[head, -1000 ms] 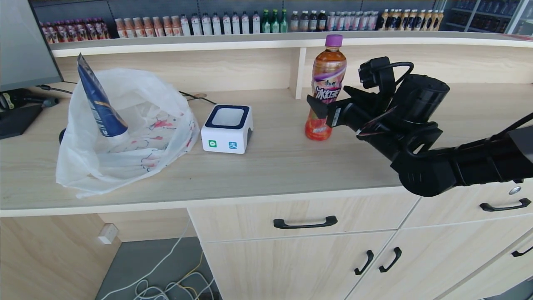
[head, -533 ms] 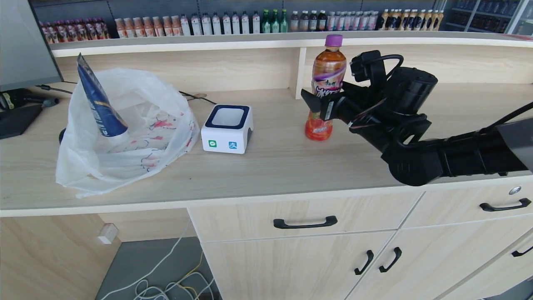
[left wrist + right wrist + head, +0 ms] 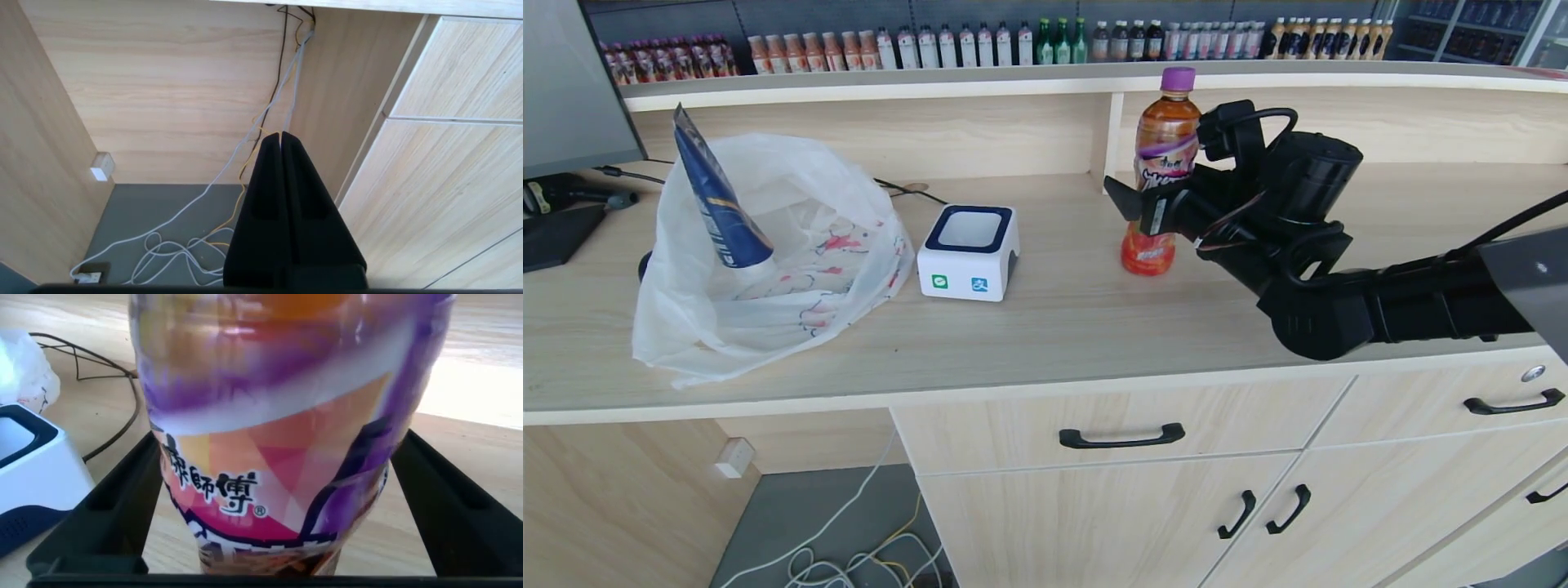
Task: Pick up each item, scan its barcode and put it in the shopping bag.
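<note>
Your right gripper (image 3: 1156, 200) has its jaws spread wide; the orange drink bottle (image 3: 1166, 135) stands upright on the counter (image 3: 1054, 327) between them, a gap showing on each side. Your left gripper (image 3: 282, 147) has its jaws pressed tightly together.

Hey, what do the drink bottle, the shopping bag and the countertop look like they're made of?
Bottle: likely clear plastic with a glossy finish; the amber drink shows through above a shiny printed wrap.
Shopping bag: thin whitish plastic film, judging by how it is crinkled, slumped and partly see-through.
Countertop: pale wood-grain surface with a matte finish; probably laminate, though real wood can't be ruled out.
</note>
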Controlling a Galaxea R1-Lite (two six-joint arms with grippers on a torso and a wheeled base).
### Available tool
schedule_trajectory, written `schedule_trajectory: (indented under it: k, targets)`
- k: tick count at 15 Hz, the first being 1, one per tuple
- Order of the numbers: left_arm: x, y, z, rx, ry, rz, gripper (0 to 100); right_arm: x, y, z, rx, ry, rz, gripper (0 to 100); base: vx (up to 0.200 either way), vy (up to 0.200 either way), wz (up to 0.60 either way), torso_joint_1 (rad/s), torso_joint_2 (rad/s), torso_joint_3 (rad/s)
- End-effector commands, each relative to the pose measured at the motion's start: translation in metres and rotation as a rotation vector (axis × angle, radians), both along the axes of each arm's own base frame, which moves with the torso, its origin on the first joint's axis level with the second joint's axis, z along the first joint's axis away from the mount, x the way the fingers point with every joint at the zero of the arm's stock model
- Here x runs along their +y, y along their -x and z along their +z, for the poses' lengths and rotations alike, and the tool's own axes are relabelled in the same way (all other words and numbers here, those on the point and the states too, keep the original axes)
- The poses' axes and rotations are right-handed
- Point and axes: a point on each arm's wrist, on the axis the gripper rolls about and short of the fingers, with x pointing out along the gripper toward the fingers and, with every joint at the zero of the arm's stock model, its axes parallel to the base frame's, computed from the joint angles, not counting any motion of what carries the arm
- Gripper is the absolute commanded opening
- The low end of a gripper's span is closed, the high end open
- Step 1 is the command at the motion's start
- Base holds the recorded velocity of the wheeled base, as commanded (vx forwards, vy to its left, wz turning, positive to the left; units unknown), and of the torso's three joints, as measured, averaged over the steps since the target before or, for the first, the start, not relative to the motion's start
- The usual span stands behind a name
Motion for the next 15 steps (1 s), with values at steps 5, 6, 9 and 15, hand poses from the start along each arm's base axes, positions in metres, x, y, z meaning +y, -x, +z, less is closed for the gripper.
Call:
schedule_trajectory:
  k: [5, 6, 9, 15]
  targets:
    - [0.000, 0.000, 0.000, 0.000, 0.000, 0.000, 0, 0.000, 0.001, 0.003, -0.008, -0.003, 0.001, 0, 0.000, 0.000, 0.00, 0.000, 0.00, 0.000]
    - [0.000, 0.000, 0.000, 0.000, 0.000, 0.000, 0, 0.000, 0.001, 0.003, -0.008, -0.003, 0.001, 0, 0.000, 0.000, 0.00, 0.000, 0.00, 0.000]
    - [0.000, 0.000, 0.000, 0.000, 0.000, 0.000, 0, -0.001, 0.002, 0.007, -0.018, -0.010, 0.001, 0, 0.000, 0.000, 0.00, 0.000, 0.00, 0.000]
    - [0.000, 0.000, 0.000, 0.000, 0.000, 0.000, 0, -0.004, 0.008, 0.017, -0.031, -0.033, 0.005, 0, 0.000, 0.000, 0.00, 0.000, 0.00, 0.000]
